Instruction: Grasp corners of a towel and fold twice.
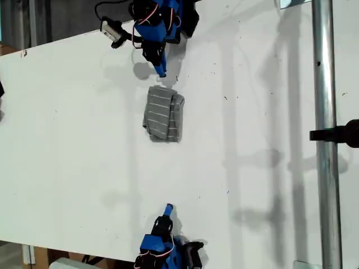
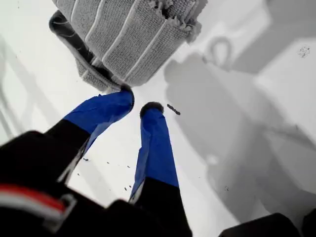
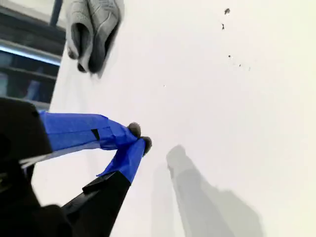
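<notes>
Exterior view shows the towel [image 1: 163,114] folded into a small grey bundle on the white worktop [image 1: 67,140], left of centre, its long axis running between our two arms and its pale stripes crosswise. At that view's top, our first end effector [image 1: 161,71] points down at the bundle's near edge, just short of it; the first wrist view shows its blue fingers [image 2: 157,143] slightly parted, holding nothing, one tip at the cloth's edge. At the bottom, our second end effector [image 1: 168,209] points up towards the towel, well apart from it, tips pressed together and empty. Layered folds show along the bundle's edges. A metal pole [image 1: 325,140] stands at the right.
</notes>
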